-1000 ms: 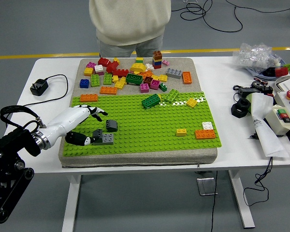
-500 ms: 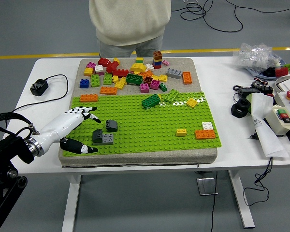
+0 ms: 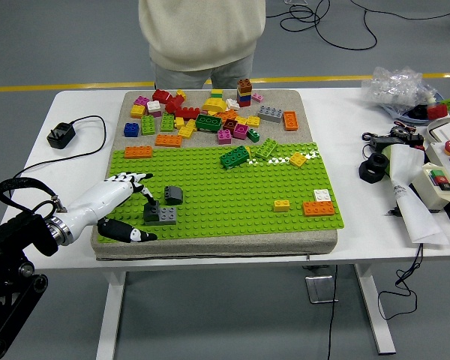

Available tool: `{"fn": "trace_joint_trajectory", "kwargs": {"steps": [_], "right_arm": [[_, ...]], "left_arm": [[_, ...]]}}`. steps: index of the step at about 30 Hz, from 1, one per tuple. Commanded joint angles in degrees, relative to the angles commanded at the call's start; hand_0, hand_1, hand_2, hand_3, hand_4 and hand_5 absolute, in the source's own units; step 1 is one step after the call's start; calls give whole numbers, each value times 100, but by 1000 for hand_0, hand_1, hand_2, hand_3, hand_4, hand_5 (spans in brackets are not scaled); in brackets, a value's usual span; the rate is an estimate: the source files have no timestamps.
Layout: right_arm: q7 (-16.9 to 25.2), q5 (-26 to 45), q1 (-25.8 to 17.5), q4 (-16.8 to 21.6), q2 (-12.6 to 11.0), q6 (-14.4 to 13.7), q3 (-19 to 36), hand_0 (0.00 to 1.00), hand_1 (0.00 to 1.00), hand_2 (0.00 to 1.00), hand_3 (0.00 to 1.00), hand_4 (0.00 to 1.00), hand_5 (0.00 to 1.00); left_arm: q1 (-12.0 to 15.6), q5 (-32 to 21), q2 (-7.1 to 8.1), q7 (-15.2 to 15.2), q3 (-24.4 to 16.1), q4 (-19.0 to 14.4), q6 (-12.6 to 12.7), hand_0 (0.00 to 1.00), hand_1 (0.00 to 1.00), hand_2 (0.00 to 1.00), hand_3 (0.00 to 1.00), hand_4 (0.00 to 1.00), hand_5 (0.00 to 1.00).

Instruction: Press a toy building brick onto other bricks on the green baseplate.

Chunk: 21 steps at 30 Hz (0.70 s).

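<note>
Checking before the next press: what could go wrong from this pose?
1. The left hand is open beside the grey brick stack, holding nothing; its thumb lies low at the green baseplate near edge, so a sideways sweep might knock the stack loose.
2. A separate dark grey brick sits just behind the stack and may get nudged by the fingers.
3. The baseplate rests on a pad; a hard press near its edge could tilt it.

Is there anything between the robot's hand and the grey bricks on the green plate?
Nothing visible. The left hand sits open just left of the grey bricks, with a fingertip right at the dark grey brick on the stack.
</note>
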Motion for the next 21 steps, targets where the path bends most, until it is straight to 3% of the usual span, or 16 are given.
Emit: {"fn": "trace_joint_trajectory", "kwargs": {"steps": [21], "right_arm": [[-3,-7,-1,0,1,-5,-1,786,713,758,765,998,692]], "left_arm": [[-101,-8,-79,4,61,211,57,998,998,998,583,966,432]]}}
